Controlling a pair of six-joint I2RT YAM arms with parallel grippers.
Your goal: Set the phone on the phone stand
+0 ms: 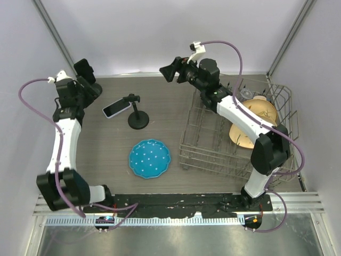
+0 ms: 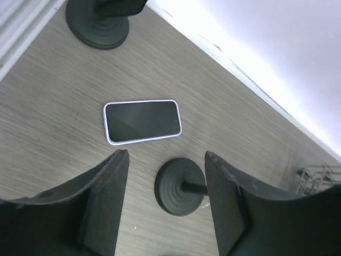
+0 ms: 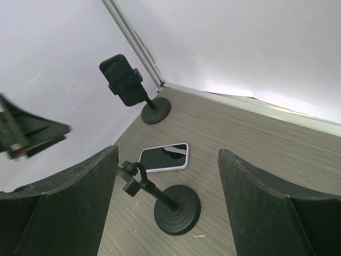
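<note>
Phone (image 1: 117, 109) flat on table (image 1: 106, 154), screen up, far-left area. Lies just left of phone stand (image 1: 137, 114), near its cradle, not in it. Stand upright on round base.

Left gripper (image 2: 166, 156) raised above phone and stand base, jaws spread apart, nothing between them.

Right gripper (image 3: 168, 153) high over far middle of table, aimed toward phone, jaws wide, empty.

Second stand (image 3: 128, 85) in far-left corner. Blue plate (image 1: 149, 158) nearer the arm bases. Wire dish rack (image 1: 213, 144) at right, wooden plates (image 1: 258, 112) inside.

Left arm (image 1: 63, 140), right arm (image 1: 241, 113), white links, black joints, purple cables (image 1: 21, 94) off each wrist, black wedge-shaped end effector fingers (image 2: 104, 202), perhaps faintly scuffed, black base plate (image 1: 181, 204)
</note>
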